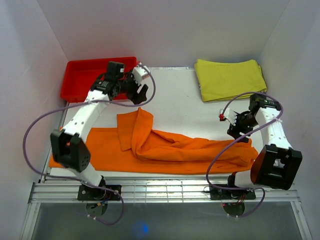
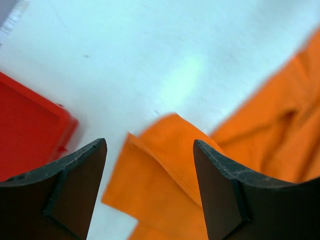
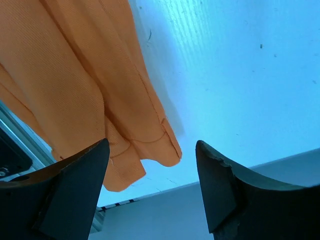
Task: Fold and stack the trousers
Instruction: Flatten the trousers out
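Across the white table (image 1: 175, 100), soft rumpled orange trousers (image 1: 175, 150); left jaws, right jaws both apart.

Pretty clearly a robotics lab test cell: plain white walls (image 1: 30, 75) boxing in a white table (image 1: 175, 100), with a left arm (image 1: 85, 117) and right arm (image 1: 272, 130) bolted to an aluminium rail (image 1: 165, 190) at its near edge (purple cables (image 1: 26, 137) looping everywhere).

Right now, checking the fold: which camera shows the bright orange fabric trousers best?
Top external: the trousers lie nearly whole across the table, one end folded over. Left wrist shows only a folded corner; right wrist only a hem.
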`<action>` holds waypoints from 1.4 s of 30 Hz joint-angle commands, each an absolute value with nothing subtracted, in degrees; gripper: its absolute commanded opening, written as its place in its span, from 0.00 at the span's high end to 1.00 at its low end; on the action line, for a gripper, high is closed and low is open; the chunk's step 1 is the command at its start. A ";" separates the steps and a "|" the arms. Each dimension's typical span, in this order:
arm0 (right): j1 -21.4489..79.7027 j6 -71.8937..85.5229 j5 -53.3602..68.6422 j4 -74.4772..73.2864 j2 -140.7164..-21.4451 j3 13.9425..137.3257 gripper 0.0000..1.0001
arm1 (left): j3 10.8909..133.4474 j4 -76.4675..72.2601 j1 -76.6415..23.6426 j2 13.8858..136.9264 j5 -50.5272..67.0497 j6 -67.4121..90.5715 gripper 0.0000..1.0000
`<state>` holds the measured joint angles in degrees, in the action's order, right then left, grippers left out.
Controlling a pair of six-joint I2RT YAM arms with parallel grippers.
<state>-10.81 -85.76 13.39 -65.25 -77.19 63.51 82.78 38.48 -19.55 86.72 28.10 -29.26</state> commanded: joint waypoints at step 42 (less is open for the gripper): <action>-13.27 -77.78 6.68 -67.67 -95.10 66.36 0.92 | 63.82 57.63 -0.27 69.50 36.31 -51.13 1.00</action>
<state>-12.62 -75.09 8.78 -64.64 -96.16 65.17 80.07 52.03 1.10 80.82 32.71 -40.73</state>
